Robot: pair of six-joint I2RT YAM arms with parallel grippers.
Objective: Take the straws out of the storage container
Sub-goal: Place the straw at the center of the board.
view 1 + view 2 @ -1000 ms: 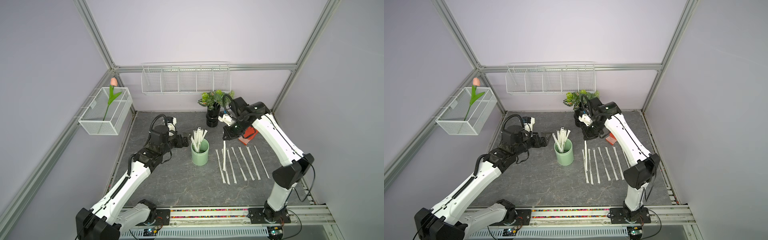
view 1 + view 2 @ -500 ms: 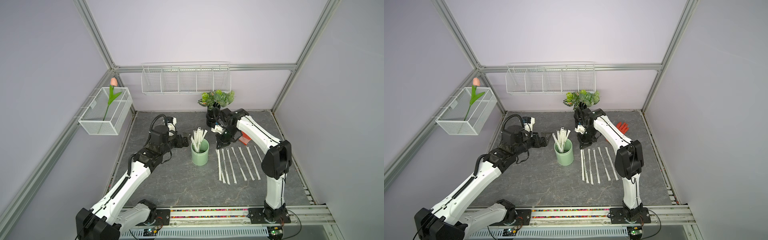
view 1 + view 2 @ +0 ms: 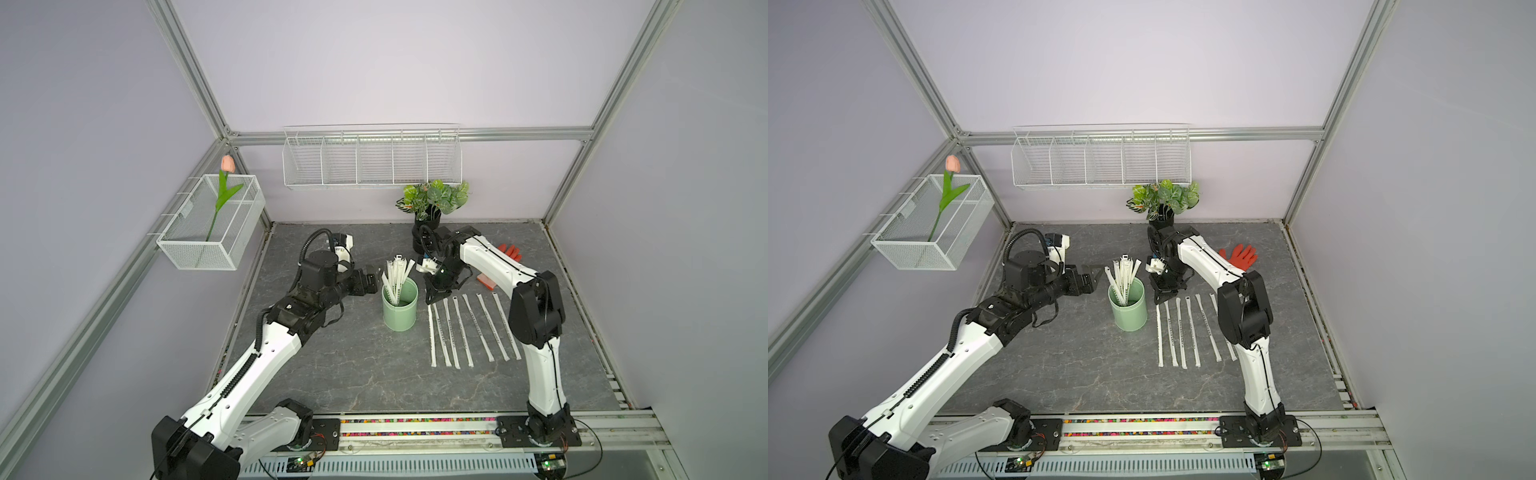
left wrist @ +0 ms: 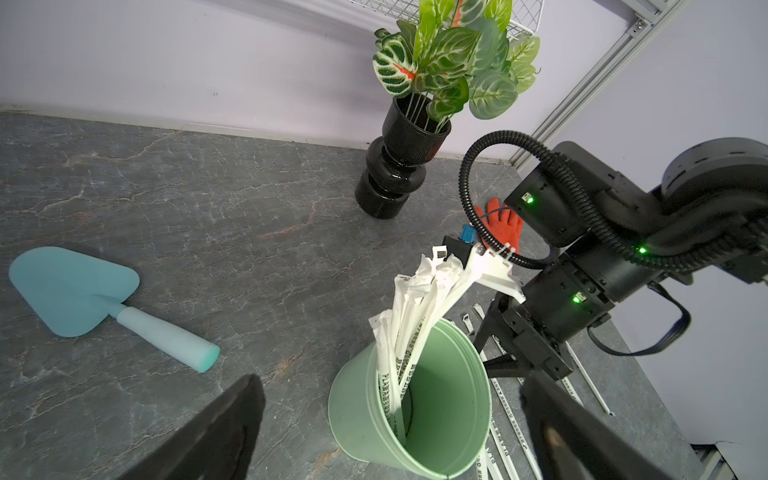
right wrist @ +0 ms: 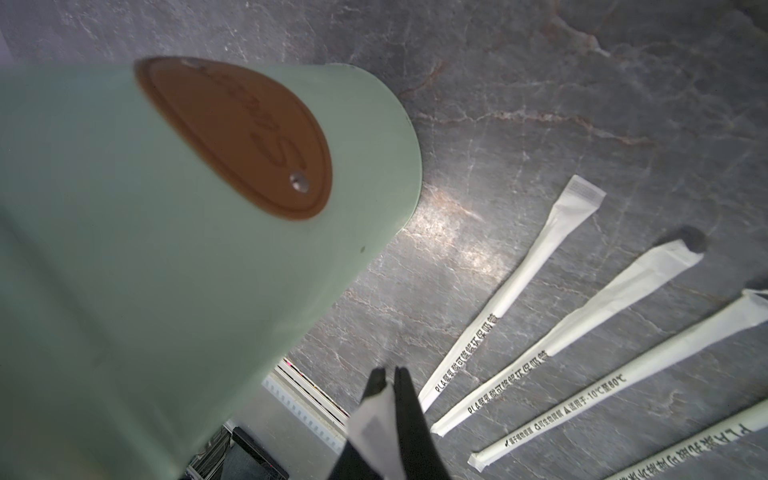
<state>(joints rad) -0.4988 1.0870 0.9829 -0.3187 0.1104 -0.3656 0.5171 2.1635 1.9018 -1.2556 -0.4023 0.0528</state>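
Right end effector (image 3: 430, 300) pinching a straw (image 5: 370, 419), left end effector (image 3: 374, 275) agape — mint cup (image 3: 399, 318) holds leaning straws (image 3: 397, 274)

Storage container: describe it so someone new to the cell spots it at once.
On the grey marbled tabletop, look near its middle. The storage container is the upright pale mint-green cup with white wrapped straws sticking out of its top. Its neighbours differ: the black vase by the back wall holds leaves, and the loose straws beside it lie flat in a row.
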